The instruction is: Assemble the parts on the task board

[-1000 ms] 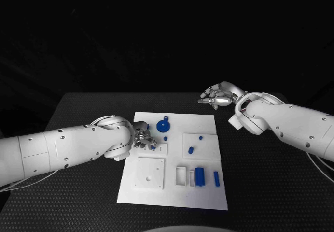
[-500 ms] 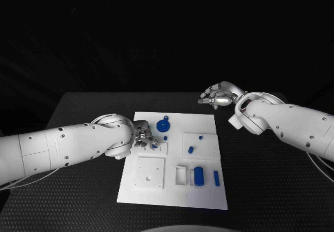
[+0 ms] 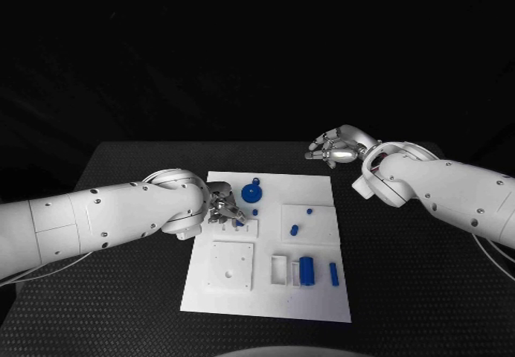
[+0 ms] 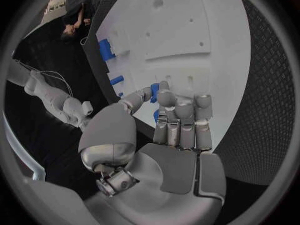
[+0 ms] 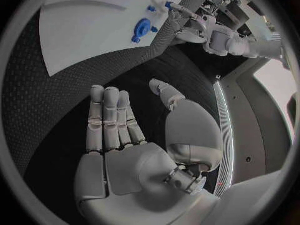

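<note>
Task board (image 3: 322, 297) unlettered, left hand (image 3: 222, 210) pinching blue part (image 4: 154, 92)

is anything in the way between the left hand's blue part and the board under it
Nothing visible. The left hand pinches a small blue part just over the task board; the blue gear lies apart, farther back on the board.

There is one white task board (image 3: 322, 301) on the surface. Two robot hands are visible: the left robot hand (image 3: 223, 208) and the right robot hand (image 3: 335, 146). Eight blue parts show on the board; the round blue part (image 3: 251, 195) lies just beside the left robot hand.
</note>
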